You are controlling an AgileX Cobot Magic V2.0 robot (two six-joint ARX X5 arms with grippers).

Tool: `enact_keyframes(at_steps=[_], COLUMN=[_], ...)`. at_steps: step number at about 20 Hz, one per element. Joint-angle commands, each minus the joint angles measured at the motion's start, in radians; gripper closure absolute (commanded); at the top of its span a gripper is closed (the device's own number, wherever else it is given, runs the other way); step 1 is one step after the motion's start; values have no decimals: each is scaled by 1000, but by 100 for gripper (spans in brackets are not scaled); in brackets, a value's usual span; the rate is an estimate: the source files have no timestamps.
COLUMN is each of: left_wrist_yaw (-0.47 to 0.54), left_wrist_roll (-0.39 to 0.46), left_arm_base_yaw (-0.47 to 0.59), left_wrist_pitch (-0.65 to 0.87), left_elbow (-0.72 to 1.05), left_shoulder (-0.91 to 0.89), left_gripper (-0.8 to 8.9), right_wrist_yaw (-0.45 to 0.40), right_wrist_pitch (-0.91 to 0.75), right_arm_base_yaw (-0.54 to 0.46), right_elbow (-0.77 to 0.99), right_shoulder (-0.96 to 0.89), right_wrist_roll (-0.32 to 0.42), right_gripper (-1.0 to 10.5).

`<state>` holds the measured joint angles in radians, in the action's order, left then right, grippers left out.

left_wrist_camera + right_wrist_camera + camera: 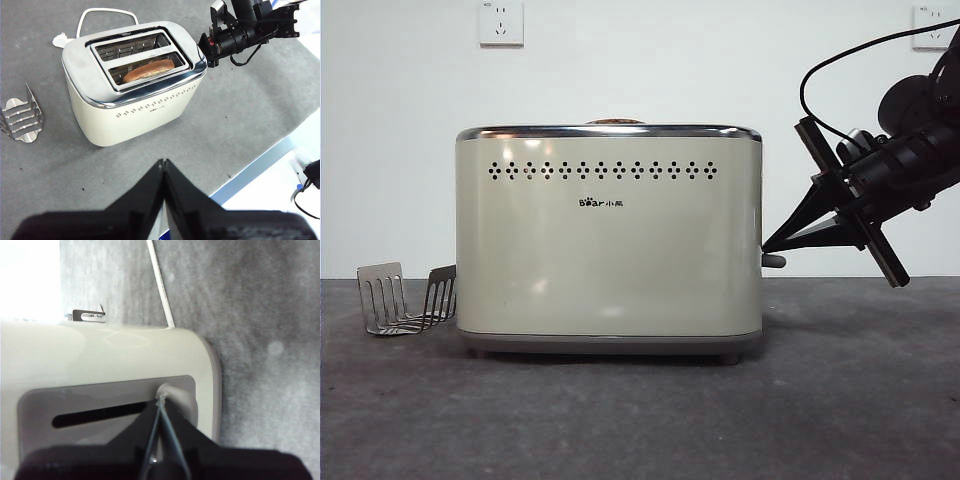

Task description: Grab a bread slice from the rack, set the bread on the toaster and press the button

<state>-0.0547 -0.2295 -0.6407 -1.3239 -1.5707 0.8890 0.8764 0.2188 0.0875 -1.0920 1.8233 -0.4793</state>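
Note:
The cream toaster (610, 240) stands mid-table. The slice of bread (149, 70) sits in the toaster's nearer slot, and only its brown top (615, 121) shows above the chrome rim in the front view. The silver rack (405, 300) stands empty to the toaster's left; it also shows in the left wrist view (22, 120). My right gripper (767, 245) is shut, its tips resting on the grey button (775, 261) at the toaster's narrow end. The right wrist view shows the gripper (161, 401) against the button (170, 390). My left gripper (162, 164) is shut and empty, held high above the table in front of the toaster.
A white power cord (107, 12) and its plug lie behind the toaster. Two white wall sockets (501, 22) are on the back wall. The table's blue-edged border (260, 167) runs near the left arm.

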Motion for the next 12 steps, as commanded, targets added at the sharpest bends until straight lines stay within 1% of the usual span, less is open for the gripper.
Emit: enact_keyframes(at_steps=[1, 5, 12], left_wrist_yaw=[-2, -5, -5], left_wrist_roll=[-2, -2, -2], left_arm_base_yaw=[-2, -2, -2], left_wrist_pitch=[3, 3, 3], left_elbow=[6, 6, 6], left_shoulder=[-1, -1, -1], left_gripper=[818, 818, 818], right_wrist_yaw=[-90, -130, -99], right_wrist_pitch=[62, 109, 108], right_arm_base_yaw=[5, 5, 5], right_elbow=[36, 36, 36], right_shoulder=[57, 57, 57], right_wrist_roll=[0, 9, 11], right_gripper=[954, 954, 954])
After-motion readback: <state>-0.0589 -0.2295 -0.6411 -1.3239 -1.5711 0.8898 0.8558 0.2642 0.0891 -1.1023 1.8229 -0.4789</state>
